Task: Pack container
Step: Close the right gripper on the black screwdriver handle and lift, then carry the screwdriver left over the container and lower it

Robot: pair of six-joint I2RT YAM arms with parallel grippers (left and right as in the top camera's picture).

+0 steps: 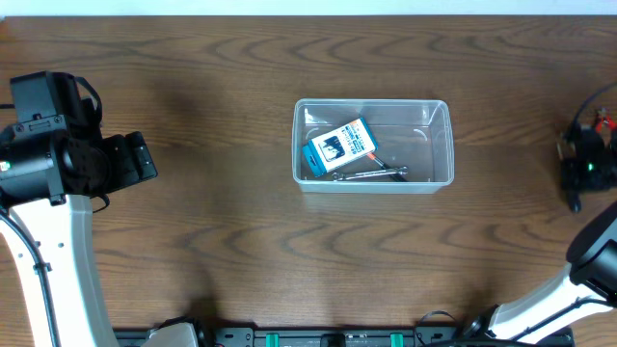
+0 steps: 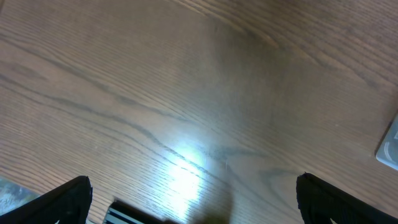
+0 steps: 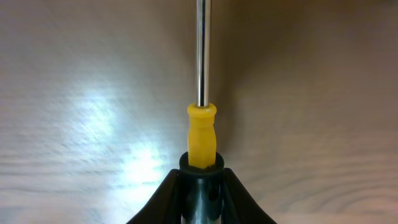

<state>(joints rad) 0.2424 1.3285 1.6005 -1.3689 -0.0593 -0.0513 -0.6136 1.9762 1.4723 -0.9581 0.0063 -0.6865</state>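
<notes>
A clear bin (image 1: 439, 145) is sitting mid-worktop (image 1: 212, 222), already holding a blue packet (image 1: 342, 145) and a metal tool (image 1: 371, 174). At the right edge, the right fingers (image 3: 163, 200) are clamping a yellow screwdriver (image 3: 201, 137), seemingly not yet packed. The left fingers (image 2: 65, 199) are hanging spread and empty over bare wood at the left.

The left arm (image 1: 53, 159) is a stack of black boxy housings with a looped black cable, set on a smooth white lower link (image 1: 72, 270). The left pincer (image 1: 143, 157) has matte black fingers (image 2: 67, 199). The right arm (image 1: 588, 164) is black, with a small green light (image 1: 590, 166) and a white near link (image 1: 549, 301).
</notes>
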